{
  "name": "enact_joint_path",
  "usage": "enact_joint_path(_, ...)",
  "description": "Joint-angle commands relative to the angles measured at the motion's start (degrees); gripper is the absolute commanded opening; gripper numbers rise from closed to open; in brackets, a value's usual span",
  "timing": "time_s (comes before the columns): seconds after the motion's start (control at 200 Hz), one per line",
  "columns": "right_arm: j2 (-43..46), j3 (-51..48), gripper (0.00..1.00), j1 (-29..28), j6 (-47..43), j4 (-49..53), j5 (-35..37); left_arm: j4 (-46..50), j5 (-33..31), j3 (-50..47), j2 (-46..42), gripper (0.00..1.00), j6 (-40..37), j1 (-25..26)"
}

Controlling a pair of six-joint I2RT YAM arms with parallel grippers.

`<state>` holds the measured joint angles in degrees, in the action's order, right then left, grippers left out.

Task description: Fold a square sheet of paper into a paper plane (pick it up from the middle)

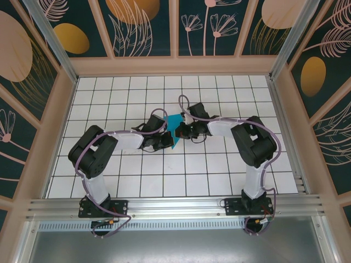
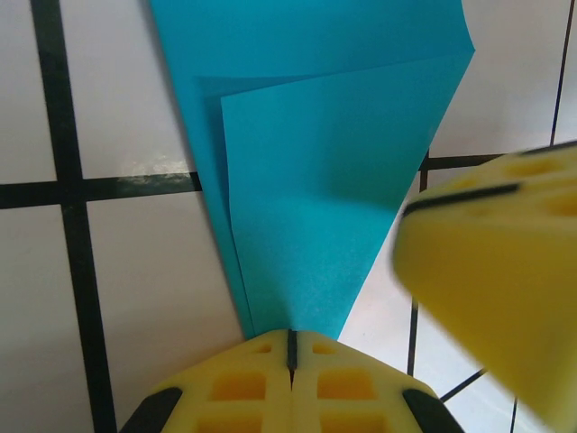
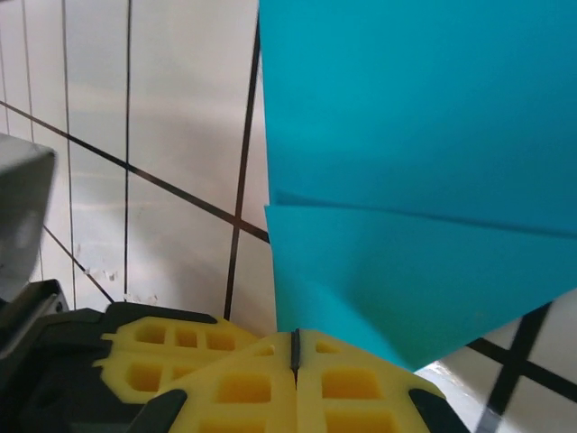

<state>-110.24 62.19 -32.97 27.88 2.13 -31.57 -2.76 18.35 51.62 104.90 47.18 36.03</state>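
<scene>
Nearest me, two arms are bolted to the rail at the near edge of the tabletop, one on each side, and both bend inward over the white grid. Each carries one hand, so two in all. The left hand is clenched on the narrow pointed end of the square sheet of paper. In its wrist view the yellow fingers meet with no gap, and the teal tip runs into the seam between them. The right hand is likewise shut but holds nothing, its fingers pressed together over a lower edge of the paper. There is one sheet only, and it is folded: two layers overlap, with a crease across them and a point towards the left hand. It is over about the middle of the tabletop, between the two hands, which are close together. Bare tiles lie open in front of, beside and beyond the pair, out to the side walls and the patterned back wall.
</scene>
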Motion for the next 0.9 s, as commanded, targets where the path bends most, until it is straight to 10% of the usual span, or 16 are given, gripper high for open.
enact_joint_path(0.0, -2.28, -0.32, 0.0, 0.02, 1.65, -0.87, -1.02, 6.11, -5.34, -2.56, 1.67, 0.0, -0.6, -0.27)
enact_joint_path(0.896, -4.89, 5.47, 0.0, 11.36, -3.11, 1.03, 8.24, 8.55, -5.95, -2.86, 3.23, 0.0, -3.78, -0.29)
